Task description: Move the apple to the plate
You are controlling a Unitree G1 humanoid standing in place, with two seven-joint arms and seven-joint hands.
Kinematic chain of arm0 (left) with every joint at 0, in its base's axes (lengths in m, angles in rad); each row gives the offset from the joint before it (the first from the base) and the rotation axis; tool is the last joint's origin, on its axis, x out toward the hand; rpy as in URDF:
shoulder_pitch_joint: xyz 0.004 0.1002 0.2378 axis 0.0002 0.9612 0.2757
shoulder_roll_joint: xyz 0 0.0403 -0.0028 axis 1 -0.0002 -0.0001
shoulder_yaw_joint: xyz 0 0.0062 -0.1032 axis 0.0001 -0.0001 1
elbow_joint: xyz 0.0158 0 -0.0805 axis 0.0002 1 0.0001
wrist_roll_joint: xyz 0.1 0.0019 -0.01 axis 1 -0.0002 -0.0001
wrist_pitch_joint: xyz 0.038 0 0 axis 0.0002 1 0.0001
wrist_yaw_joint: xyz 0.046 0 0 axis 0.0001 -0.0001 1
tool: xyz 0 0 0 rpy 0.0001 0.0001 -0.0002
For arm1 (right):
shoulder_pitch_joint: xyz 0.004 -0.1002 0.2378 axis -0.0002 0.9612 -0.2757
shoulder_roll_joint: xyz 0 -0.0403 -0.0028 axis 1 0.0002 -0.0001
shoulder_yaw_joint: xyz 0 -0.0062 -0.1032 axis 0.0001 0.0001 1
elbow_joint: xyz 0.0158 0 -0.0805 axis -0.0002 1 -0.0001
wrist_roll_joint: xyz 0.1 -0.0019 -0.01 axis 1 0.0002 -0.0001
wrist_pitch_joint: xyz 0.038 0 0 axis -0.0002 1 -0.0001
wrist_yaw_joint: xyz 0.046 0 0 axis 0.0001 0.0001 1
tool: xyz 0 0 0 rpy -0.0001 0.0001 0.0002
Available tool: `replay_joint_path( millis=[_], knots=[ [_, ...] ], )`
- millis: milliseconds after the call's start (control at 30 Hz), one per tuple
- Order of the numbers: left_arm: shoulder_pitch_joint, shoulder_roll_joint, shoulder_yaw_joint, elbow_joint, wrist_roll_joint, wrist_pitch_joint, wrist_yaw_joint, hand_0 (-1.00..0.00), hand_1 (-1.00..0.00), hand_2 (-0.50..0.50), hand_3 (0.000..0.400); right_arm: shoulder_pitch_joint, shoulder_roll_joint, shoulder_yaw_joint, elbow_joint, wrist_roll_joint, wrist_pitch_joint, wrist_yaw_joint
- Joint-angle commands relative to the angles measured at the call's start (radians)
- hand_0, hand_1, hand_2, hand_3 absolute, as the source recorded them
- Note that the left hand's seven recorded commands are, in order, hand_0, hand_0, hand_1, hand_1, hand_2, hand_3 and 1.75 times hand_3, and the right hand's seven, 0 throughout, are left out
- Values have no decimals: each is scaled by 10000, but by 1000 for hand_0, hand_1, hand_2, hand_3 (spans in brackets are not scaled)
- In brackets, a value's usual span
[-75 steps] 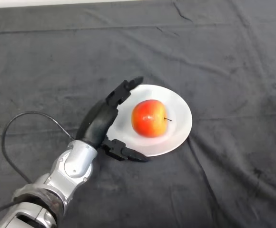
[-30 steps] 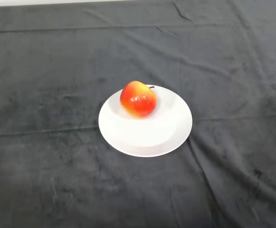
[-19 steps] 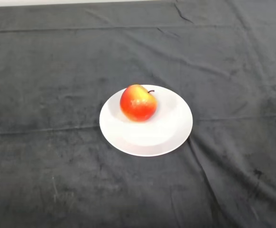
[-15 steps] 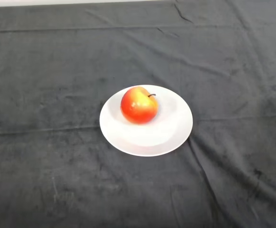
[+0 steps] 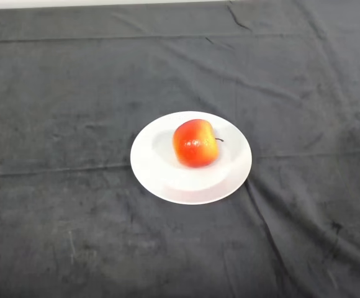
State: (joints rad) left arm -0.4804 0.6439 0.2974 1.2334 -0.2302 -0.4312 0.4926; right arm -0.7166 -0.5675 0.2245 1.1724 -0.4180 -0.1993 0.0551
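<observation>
A round red-and-yellow apple (image 5: 195, 143) sits on a white, shallow, round ceramic plate (image 5: 161, 177), resting in the plate's well a little toward its far side, with bare white rim showing all the way round it. The apple lies tilted, its thin dark stem (image 5: 218, 139) pointing out sideways toward the view's right over the plate's surface, and its yellow blush shows along the right, by the stem, with the deeper red on the left. The plate lies flat near the middle of the desk, which is covered by a dark grey, velvety cloth (image 5: 74, 93) marked with soft creases and folds; one long crease runs across the cloth level with the plate's near half, and others slant away at the upper right. A pale strip of background (image 5: 74, 3) shows along the far edge of the cloth at the top. No part of the robot's arm or hand appears, so the hand's state cannot be told.
</observation>
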Motion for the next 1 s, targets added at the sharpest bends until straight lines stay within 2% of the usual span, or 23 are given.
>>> replay_joint_path(
  millis=[33,467,1000],
  knots=[
    [268,752,92,275,255,213,156,0,0,0,0,-75,-270,119,120,-48,-60,-89],
    [323,791,-140,-16,761,989,511,0,0,0,0,-69,-270,118,109,-46,-55,-89],
    [403,698,-100,-338,1015,1310,669,0,0,0,0,-59,-271,115,90,-42,-46,-87]
  ],
)
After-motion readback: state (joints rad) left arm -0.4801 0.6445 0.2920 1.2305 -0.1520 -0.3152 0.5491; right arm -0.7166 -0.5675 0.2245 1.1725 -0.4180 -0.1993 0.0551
